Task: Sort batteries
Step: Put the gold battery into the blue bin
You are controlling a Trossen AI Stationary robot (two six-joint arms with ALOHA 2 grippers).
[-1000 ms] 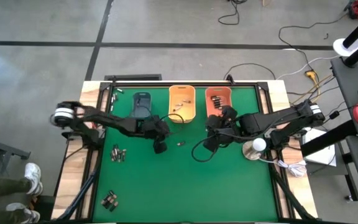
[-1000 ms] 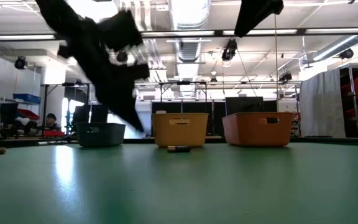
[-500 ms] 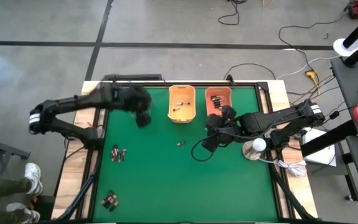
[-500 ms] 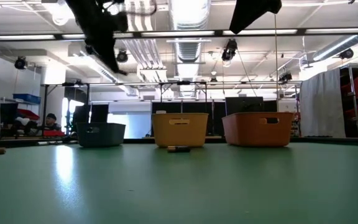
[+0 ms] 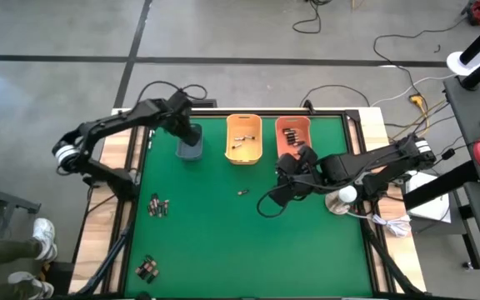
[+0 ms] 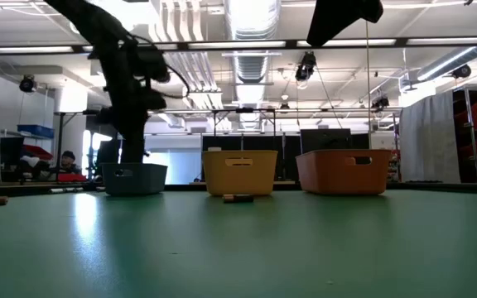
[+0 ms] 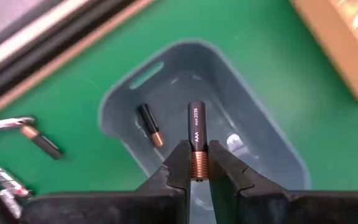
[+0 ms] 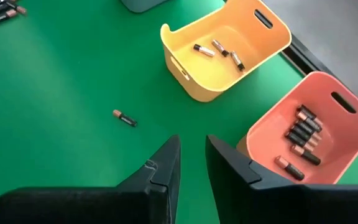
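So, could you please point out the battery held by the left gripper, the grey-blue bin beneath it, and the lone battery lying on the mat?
held battery (image 7: 196,127), left wrist view, on its black body.
grey-blue bin (image 7: 269,146), left wrist view, on its rim.
lone battery (image 8: 125,118), right wrist view, on its middle.

Black copper-ended AAA battery (image 7: 196,140) pinched above the grey-blue bin (image 7: 278,158).

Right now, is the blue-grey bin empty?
No. The blue-grey bin already has one battery lying inside, and the left arm's fingers hold another battery above it.
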